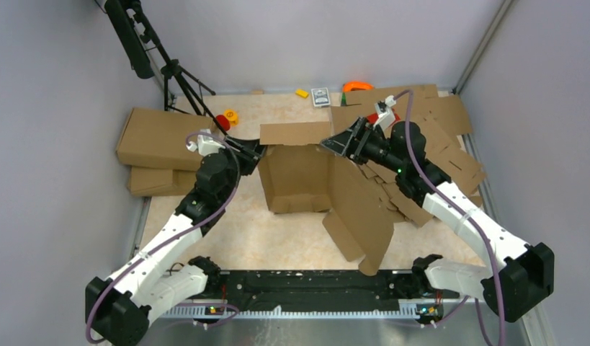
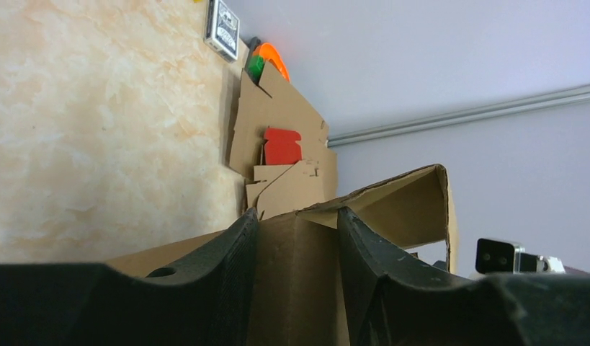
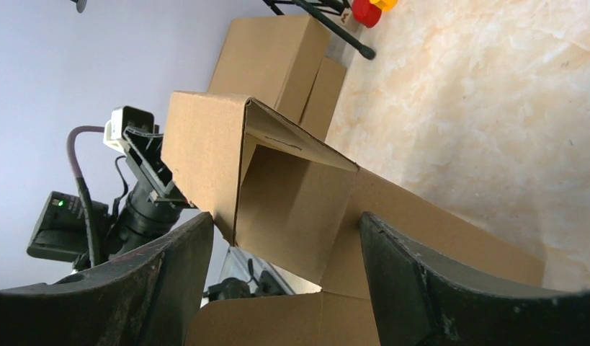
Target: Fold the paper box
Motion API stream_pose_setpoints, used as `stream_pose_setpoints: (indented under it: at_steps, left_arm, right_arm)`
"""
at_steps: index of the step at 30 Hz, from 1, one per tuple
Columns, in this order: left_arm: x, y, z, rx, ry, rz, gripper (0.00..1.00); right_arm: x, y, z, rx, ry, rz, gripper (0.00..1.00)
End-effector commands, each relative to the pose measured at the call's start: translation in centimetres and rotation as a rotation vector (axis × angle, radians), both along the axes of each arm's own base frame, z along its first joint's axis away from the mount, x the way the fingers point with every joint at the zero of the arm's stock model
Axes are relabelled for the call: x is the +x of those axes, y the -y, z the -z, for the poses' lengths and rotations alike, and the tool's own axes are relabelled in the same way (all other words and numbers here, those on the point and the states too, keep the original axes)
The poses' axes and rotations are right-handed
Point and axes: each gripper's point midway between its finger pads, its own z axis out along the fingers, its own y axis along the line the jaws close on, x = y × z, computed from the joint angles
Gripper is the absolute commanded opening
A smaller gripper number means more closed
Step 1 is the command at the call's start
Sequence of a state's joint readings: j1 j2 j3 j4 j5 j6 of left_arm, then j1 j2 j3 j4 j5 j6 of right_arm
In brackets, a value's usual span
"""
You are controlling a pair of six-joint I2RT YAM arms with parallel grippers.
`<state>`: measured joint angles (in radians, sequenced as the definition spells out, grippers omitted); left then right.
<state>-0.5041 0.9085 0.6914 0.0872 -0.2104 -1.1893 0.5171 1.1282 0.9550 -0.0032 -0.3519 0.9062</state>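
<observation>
Bracing the paper box (image 1: pixel 299 180) mid-table from both sides in the top view, so its walls stand for folding. Left wrist: my left gripper (image 2: pixel 297 220) pinches one wall to steady it. Right wrist: my right gripper (image 3: pixel 284 216) straddles the far corner, jaws wide, no grip.

Half-folded paper box (image 1: pixel 297 180), left gripper (image 1: pixel 253 153) and right gripper (image 1: pixel 335 146) seemingly touching it

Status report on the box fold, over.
Left claw astride left wall of brown corrugated cardboard box, grip unclear. Right claw open at its far right corner. Box half-formed. Flat cardboard sheets heaped at right.
</observation>
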Motion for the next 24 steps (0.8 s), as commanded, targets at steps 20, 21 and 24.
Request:
stream_pose_setpoints:
  at_steps: [20,21,24]
  left_arm:
    - [3.5,3.4,-1.3,-0.018,0.22,0.062,0.44]
    - [3.5,3.4,-0.7,-0.011,0.208,0.062,0.44]
    - [3.6,3.4,0.8,0.001,0.181,0.059,0.44]
  right_arm:
    - [2.9,1.6,-1.7,-0.06,0.281,0.186,0.65]
    - [2.9,1.7,-1.3,-0.058,0.273,0.191,0.65]
    - [2.7,1.8,-0.4,-0.054,0.255,0.196,0.69]
